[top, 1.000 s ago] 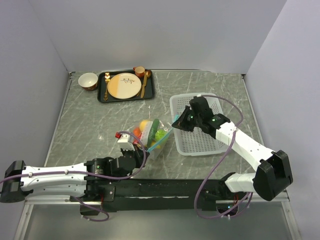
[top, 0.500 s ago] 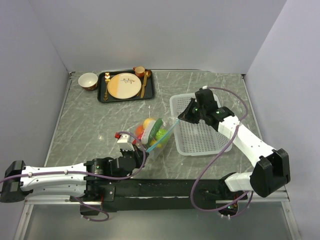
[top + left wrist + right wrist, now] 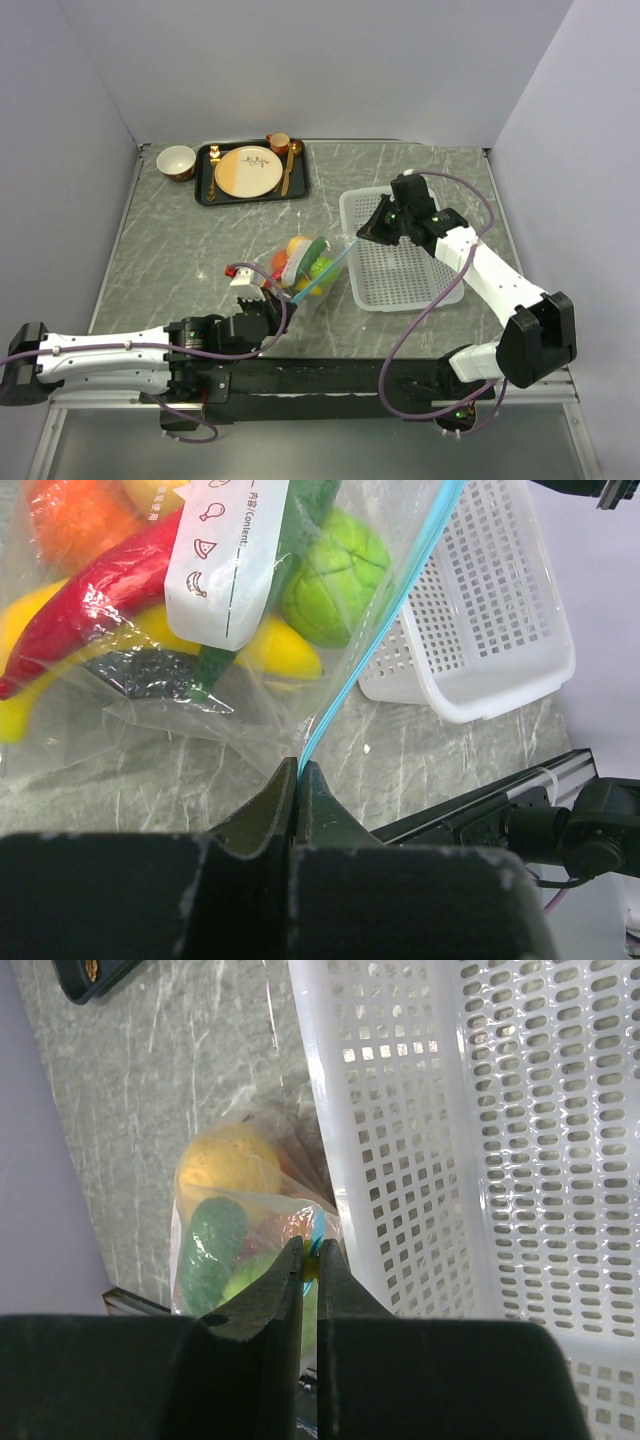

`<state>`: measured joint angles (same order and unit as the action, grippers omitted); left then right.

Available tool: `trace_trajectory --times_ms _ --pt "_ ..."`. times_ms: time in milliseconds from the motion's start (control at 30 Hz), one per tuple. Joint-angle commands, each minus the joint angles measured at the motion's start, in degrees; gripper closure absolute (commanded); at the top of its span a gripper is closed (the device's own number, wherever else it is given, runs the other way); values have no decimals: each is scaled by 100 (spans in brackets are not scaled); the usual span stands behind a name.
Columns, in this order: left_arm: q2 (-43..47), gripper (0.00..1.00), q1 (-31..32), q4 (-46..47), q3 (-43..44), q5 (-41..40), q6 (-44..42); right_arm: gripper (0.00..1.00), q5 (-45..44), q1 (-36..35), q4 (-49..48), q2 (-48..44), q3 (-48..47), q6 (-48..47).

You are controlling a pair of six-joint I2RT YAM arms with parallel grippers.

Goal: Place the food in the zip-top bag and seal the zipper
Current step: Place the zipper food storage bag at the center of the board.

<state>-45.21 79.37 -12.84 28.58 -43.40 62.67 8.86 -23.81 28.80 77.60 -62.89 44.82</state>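
The left gripper [image 3: 298,777] is clamped on one end of the zipper [image 3: 385,620] and the right gripper [image 3: 308,1258] on the other, the strip running straight between them, with the food [image 3: 335,575] inside the zip-top bag [image 3: 150,715] between both fingertip pairs and the basket [image 3: 450,1110] just beside the right fingers.

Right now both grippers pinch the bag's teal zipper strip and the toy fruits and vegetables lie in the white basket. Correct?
No: the toy fruits and vegetables lie in the zip-top bag, as the left wrist view shows. The left gripper and right gripper pinch its zipper strip.
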Motion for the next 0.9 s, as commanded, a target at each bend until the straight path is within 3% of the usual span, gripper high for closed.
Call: trace_trajectory --times_ms 0,200,233,267,333,367,433,467,500,567,633,867 --pt "83 99 87 -492 -54 -46 -62 93 -579 342 -480 88 -346 -272" --pt "-84 98 87 -272 77 7 -308 89 -263 342 -647 106 -241 -421" --pt "-137 93 96 -237 139 15 -361 88 -193 342 -682 106 -197 -456" --pt "-154 79 87 -184 183 15 -396 85 -44 342 -726 123 -171 -526" --pt "-198 60 96 -96 375 76 -694 80 123 351 -735 158 -153 -623" --pt "-190 45 96 -87 455 77 -782 76 211 334 -744 202 -144 -745" --pt "-138 37 96 -175 665 -54 -915 69 300 342 -761 220 -74 -817" --pt "-102 32 96 -210 719 -116 -958 56 248 334 -761 159 -39 -843" --pt "-50 32 96 -314 763 -177 -1028 55 178 342 -770 115 -13 -869" --pt "143 29 96 -455 868 -387 -1038 28 -68 351 -770 -86 31 -939" --pt "380 27 96 -692 895 -555 -994 16 -435 368 -692 -245 40 -949" --pt "874 4 52 -1798 991 -1425 -187 13 -1273 728 -94 -773 93 -869"
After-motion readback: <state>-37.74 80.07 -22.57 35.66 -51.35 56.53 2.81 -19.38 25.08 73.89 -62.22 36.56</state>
